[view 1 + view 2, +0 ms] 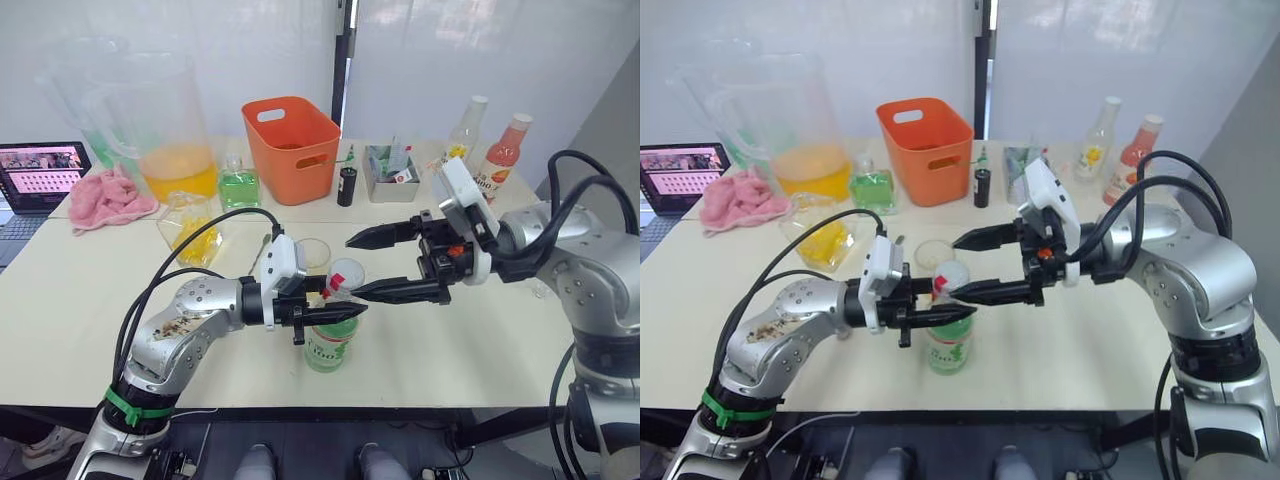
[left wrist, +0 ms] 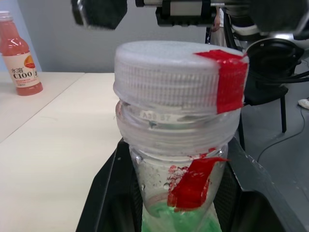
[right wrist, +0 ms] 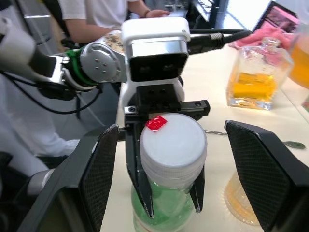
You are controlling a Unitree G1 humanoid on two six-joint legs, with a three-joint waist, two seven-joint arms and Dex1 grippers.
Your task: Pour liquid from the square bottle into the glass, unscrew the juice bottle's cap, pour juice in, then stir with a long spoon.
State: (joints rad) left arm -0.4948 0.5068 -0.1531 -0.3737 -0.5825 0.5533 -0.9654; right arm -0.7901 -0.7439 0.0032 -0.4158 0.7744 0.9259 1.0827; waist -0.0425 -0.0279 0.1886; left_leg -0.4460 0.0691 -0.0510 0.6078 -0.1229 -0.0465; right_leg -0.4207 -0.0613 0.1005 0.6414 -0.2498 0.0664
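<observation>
The juice bottle (image 1: 329, 343) stands near the table's front edge, pale green liquid inside and a white cap (image 2: 177, 72) marked with red tape. My left gripper (image 1: 333, 311) is shut on its neck just under the cap. My right gripper (image 1: 354, 265) is open, its fingers (image 3: 101, 179) spread wide on either side of the cap without touching it. Just behind the bottle stands the glass (image 1: 313, 254), with yellowish liquid at its bottom (image 3: 239, 203). The square bottle (image 1: 192, 232) with yellow liquid sits to the left. The long spoon (image 3: 289, 143) lies on the table by the glass.
At the back stand a big pitcher (image 1: 165, 130), a small green-liquid bottle (image 1: 238, 185), an orange basket (image 1: 290, 148), a black bottle (image 1: 347, 185), a grey box (image 1: 390, 170), a yellow-label bottle (image 1: 462, 130) and a red-liquid bottle (image 1: 503, 150). A pink cloth (image 1: 105, 197) and laptop (image 1: 40, 175) lie far left.
</observation>
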